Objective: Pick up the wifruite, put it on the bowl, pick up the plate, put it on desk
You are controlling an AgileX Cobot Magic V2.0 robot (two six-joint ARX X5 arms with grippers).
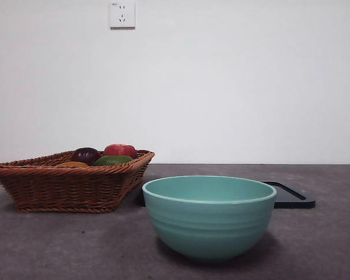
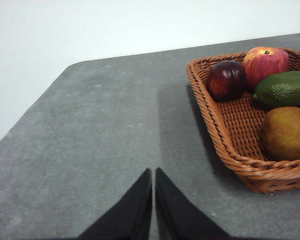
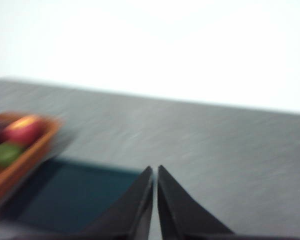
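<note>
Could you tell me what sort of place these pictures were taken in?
Probably an indoor lab or test bench rather than a home kitchen: a bare dark grey desk against a plain white wall with a socket, set only with a wicker basket of fruit, a teal bowl and a dark flat tray.

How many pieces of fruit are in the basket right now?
4 in the wicker basket: dark plum, red apple, green avocado, brownish pear. None looks hidden.
</note>
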